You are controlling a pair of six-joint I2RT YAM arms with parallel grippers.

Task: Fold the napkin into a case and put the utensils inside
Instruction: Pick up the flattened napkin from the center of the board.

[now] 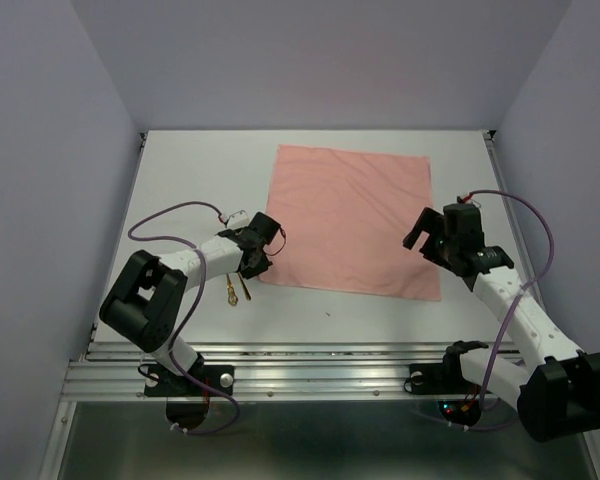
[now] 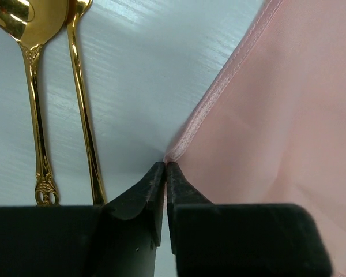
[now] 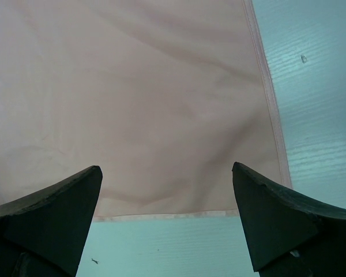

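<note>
Black left pincer (image 2: 165, 166) nips sheeny salmon napkin (image 2: 277, 115) corner.

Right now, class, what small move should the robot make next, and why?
Probably lower the open right gripper onto the near-right corner of the napkin and close it. The left gripper looks pinched on the near-left corner, while the right one hovers above the flat, unfolded napkin.

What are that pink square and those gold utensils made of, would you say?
The napkin looks like thin woven cloth, salmon pink with a slight sheen: soft creases and a stitched hem show. The utensils look like polished gold-coloured metal, mirror-bright with embossed ornament; solid or plated, I cannot tell.
</note>
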